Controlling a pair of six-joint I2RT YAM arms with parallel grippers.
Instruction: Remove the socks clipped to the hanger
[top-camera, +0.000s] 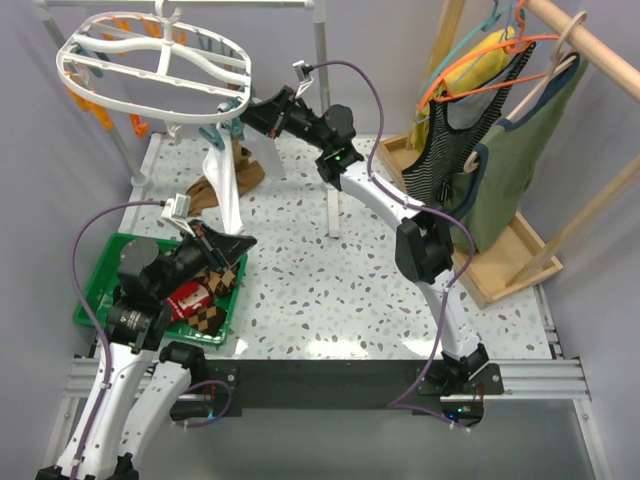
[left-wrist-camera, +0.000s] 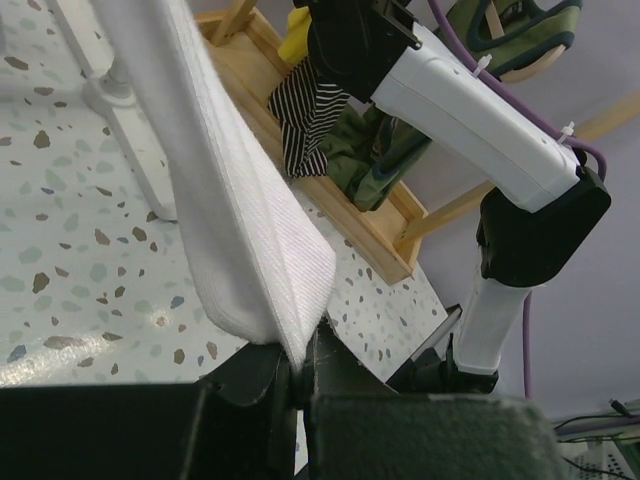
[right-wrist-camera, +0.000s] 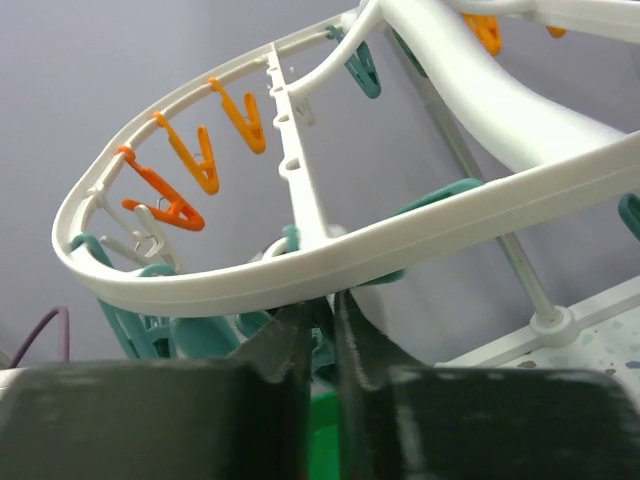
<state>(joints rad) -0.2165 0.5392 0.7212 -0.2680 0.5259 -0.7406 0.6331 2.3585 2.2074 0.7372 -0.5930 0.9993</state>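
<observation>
Two socks in green bin (top-camera: 93, 285) (red sock (top-camera: 188, 297), argyle sock (top-camera: 212, 318)), one left on hanger (top-camera: 150, 108): white sock (left-wrist-camera: 240, 230) pinched at lower end by left gripper (left-wrist-camera: 300, 375), right gripper (right-wrist-camera: 322, 305) pressed together on teal clip (right-wrist-camera: 318, 335), tan sock (top-camera: 252, 172) on table behind.

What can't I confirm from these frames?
- Right wrist: whether the right gripper squeezes a teal clip; the hanger rim covers its tips.
- Top view: socks in the green basket, partly covered by the left arm.
- Left wrist: the upper end of the white sock, cut off by the top edge.
</observation>
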